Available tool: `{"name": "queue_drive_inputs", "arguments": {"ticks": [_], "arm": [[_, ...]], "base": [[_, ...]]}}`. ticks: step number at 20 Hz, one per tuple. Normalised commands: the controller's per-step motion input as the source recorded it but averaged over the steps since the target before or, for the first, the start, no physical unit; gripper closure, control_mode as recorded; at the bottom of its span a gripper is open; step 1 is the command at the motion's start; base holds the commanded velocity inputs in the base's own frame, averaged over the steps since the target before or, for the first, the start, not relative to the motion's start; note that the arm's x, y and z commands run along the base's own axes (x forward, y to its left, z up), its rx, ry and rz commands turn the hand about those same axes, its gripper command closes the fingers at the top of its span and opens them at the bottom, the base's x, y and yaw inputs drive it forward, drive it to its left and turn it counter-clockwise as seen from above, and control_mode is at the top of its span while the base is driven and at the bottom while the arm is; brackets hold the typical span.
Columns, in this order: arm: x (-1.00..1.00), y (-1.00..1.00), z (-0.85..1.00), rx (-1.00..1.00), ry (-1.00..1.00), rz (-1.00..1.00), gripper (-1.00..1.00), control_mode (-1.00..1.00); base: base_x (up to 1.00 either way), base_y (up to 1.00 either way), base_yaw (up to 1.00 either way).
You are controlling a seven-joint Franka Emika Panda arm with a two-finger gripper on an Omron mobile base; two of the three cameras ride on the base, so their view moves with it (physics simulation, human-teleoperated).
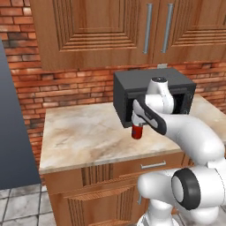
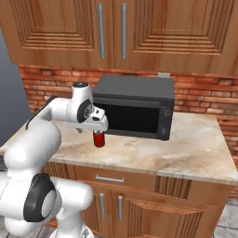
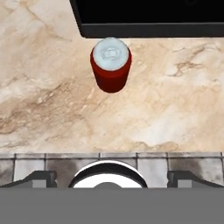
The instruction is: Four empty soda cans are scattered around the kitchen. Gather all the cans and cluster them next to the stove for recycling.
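Observation:
One red soda can [image 3: 111, 65] with a silver top stands upright on the beige marbled counter [image 3: 48, 100], just in front of the black microwave's left end. The same can [image 1: 137, 131] [image 2: 98, 139] appears in both base views, beyond my hand. My gripper [image 3: 112, 178] hangs on the near side of it, a short way up, open; its two fingertips [image 3: 41, 177] stand wide apart, with nothing between them. It points down at the counter in the right base view [image 2: 98, 129]. The stove is out of view.
The black microwave [image 2: 135, 108] [image 1: 152, 95] stands at the back of the counter against the red brick wall. Wooden upper cabinets [image 2: 116, 28] hang overhead. A tall grey appliance side [image 1: 13, 132] bounds the left. The counter's front edge [image 2: 139, 168] lies well in front of the can.

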Motion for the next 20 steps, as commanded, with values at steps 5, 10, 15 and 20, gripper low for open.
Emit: {"name": "queue_drive_inputs", "arguments": {"ticks": [5, 10, 15, 20], "arm": [[0.23, 0.03, -0.19, -0.01, 0.01, 0.0, -1.0, -1.0], [0.21, 0.01, -0.19, 0.0, 0.0, 0.0, -1.0, -1.0], [0.21, 0.01, -0.19, 0.0, 0.0, 0.0, -1.0, -1.0], [0.21, 0.02, -0.14, 0.0, 0.0, 0.0, -1.0, -1.0]], "base": [[0.0, 0.0, 0.0], [0.0, 0.0, 0.0], [0.0, 0.0, 0.0], [0.0, 0.0, 0.0]]}}
